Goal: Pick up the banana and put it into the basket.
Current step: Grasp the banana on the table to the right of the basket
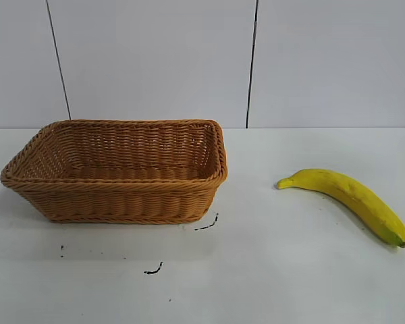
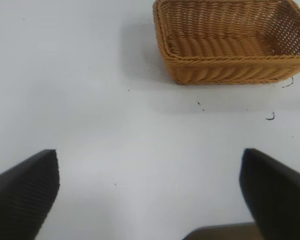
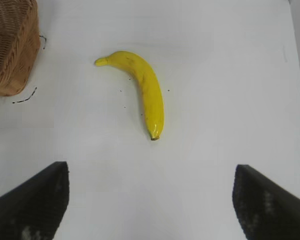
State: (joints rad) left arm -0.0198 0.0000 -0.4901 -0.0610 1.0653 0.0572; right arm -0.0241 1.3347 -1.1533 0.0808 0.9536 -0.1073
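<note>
The yellow banana (image 1: 347,198) lies flat on the white table at the right, stem tip toward the basket, dark end near the right edge. It also shows in the right wrist view (image 3: 143,89). The tan wicker basket (image 1: 115,196) stands at the left, with nothing in it, and shows in the left wrist view (image 2: 230,70). My right gripper (image 3: 151,195) is open and holds nothing, above bare table a short way from the banana's dark end. My left gripper (image 2: 149,190) is open and holds nothing, well back from the basket. Neither arm shows in the exterior view.
Small black marks (image 1: 154,270) dot the table in front of the basket. A white panelled wall (image 1: 202,61) stands behind the table. A corner of the basket (image 3: 12,50) shows in the right wrist view.
</note>
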